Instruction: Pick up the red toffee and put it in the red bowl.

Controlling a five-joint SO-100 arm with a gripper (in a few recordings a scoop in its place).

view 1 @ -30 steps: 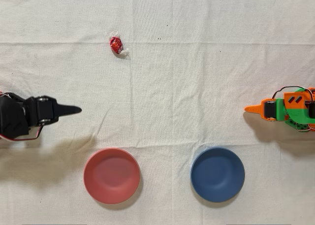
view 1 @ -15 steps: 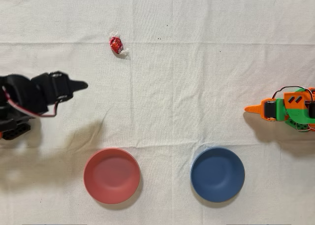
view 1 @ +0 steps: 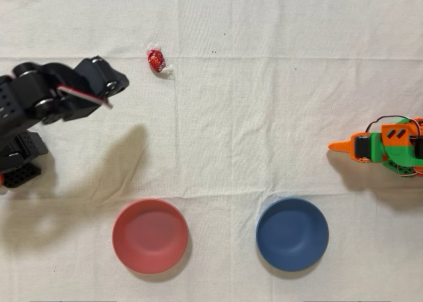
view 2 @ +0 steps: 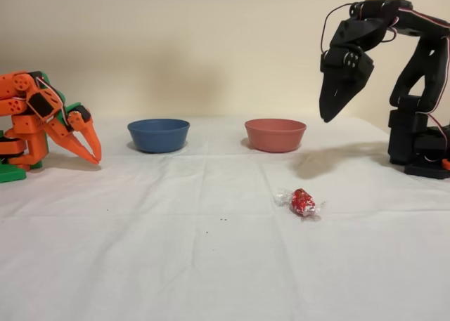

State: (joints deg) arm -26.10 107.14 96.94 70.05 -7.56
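My gripper [view 2: 336,103] hangs high, empty, jaws nearly closed. The red toffee [view 1: 156,60] lies on the cloth just right of it overhead, well below; red bowl [view 1: 150,236] untouched.

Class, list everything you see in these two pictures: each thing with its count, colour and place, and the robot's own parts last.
red toffee: one, shiny red, on the cloth, apart from both bowls
red bowl: one, salmon red, empty
blue bowl: one, dark blue, empty, beside the red bowl
tablecloth: one, white, creased, covers the table
orange arm: one, idle, right edge in the overhead view
black arm: one, raised, right side in the fixed view
claw: one, black, shut, pointing down, well above the cloth
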